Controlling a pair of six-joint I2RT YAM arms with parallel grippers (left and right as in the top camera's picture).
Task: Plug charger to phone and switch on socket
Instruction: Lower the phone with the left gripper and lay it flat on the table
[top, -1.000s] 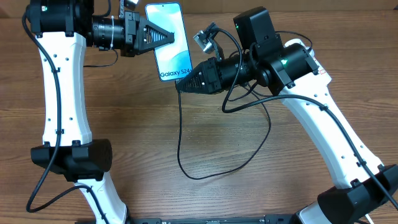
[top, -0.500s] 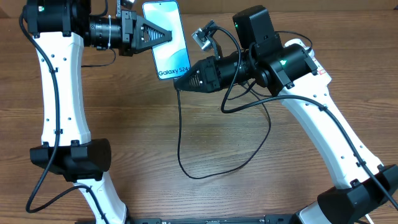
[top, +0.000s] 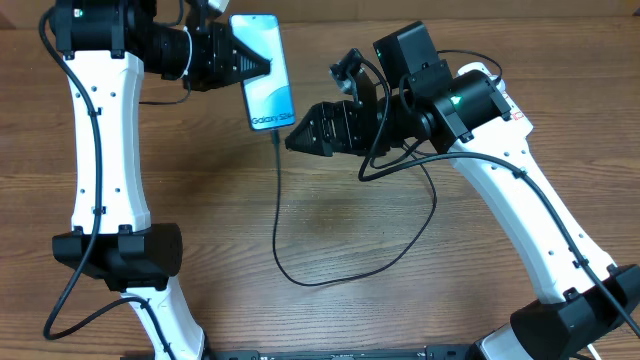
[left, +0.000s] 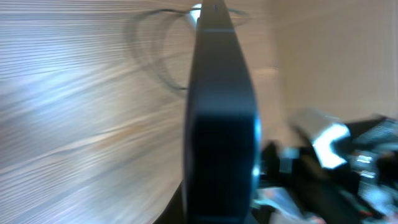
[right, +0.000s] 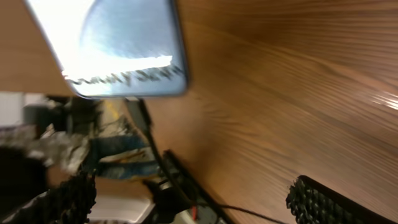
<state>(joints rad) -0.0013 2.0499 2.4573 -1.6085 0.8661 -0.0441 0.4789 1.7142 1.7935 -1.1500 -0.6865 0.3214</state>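
Observation:
My left gripper (top: 262, 68) is shut on the phone (top: 268, 75) and holds it above the table's far left, its light-blue screen facing up. In the left wrist view the phone (left: 221, 124) shows edge-on and blurred. The charger's thin black cable (top: 277, 210) hangs from the phone's lower end, loops over the table and runs back to the right. My right gripper (top: 298, 138) is open just right of that end, touching nothing. From the right wrist, the phone (right: 112, 43) sits above the cable (right: 149, 134). Below it lies a white block with a red mark, perhaps the socket (right: 118, 210).
The brown wooden table (top: 200, 220) carries the cable's loop (top: 300, 283) in its middle. Both white arms reach in from the near corners, the left one (top: 100, 150) and the right one (top: 520, 190). A dark bar (top: 330, 354) runs along the near edge.
My right gripper has opened and drawn back to the right, off the cable's plug tip. My left gripper has shifted the phone slightly left, and the cable now hangs from the phone alone.

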